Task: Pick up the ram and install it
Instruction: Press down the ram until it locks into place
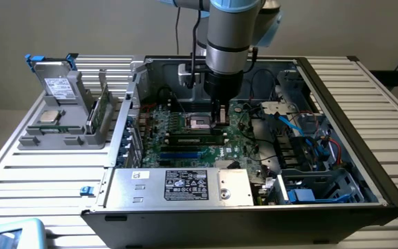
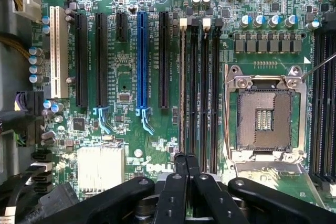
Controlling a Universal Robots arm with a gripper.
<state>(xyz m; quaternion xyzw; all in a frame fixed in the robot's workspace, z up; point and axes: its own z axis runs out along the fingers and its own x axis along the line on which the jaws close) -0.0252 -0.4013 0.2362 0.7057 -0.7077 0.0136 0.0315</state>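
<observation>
While my gripper [image 1: 219,122] [image 2: 187,163] hangs inside the case [image 1: 337,104] over the board [image 2: 131,103], entry as follows. Fingers: clenched together, grasping nothing. Ram [image 1: 195,138] [image 2: 182,87]: green stick standing edge-up in a black slot beside the socket [image 2: 265,111] (seated fully, I cannot tell). Long axis: along the slots. Relation: my fingertips sit directly above one end of it. Second green stick [image 1: 99,111]: holder [image 1: 60,137], outside the case.
</observation>
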